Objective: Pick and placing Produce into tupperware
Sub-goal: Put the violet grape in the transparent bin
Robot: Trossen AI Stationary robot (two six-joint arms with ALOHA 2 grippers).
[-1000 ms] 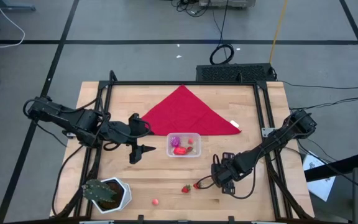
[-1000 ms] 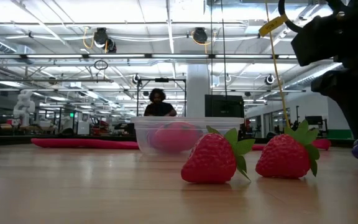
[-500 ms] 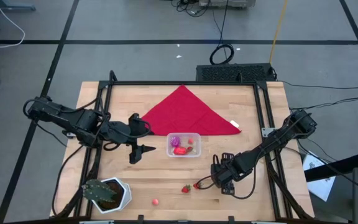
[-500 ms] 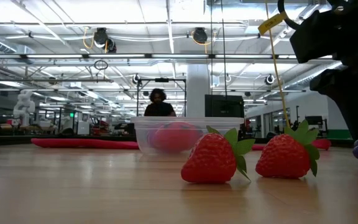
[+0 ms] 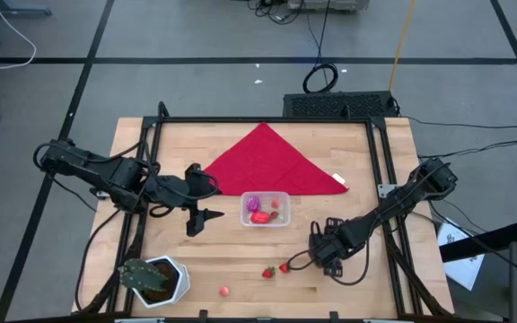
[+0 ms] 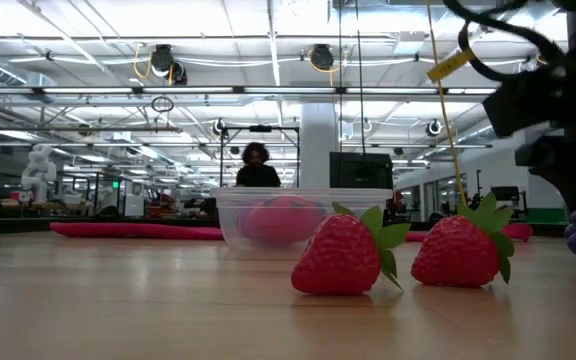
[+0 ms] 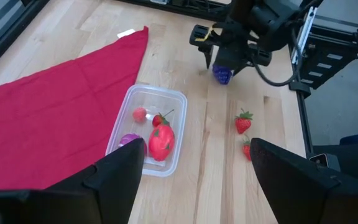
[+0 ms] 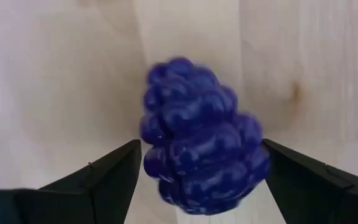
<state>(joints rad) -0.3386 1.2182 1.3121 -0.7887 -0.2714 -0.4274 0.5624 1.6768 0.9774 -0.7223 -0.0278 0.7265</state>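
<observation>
Just now the purple grape bunch (image 8: pixel 201 163) sits between the two open fingers of the right gripper (image 5: pixel 327 252), and it rests on the wood; half a second ago that gripper was higher and a little farther left, close over the two strawberries. So the pick is not yet done, and the grip, lift and carry to the tub are what remain for this piece. The tub (image 5: pixel 267 209) stands near the table's middle, far and left of the grapes, just beside the near edge of the red cloth (image 5: pixel 267 161). It already holds a large strawberry, a small red ball and a round purple piece. Two strawberries (image 6: pixel 350 254) lie side by side on the table just left of the right gripper, and a red ball (image 5: pixel 225 291) lies farther left near the front edge. The left gripper (image 5: pixel 203 218) waits left of the tub, fingers spread, holding nothing. A potted plant (image 5: pixel 155 278) stands at the near left corner.
</observation>
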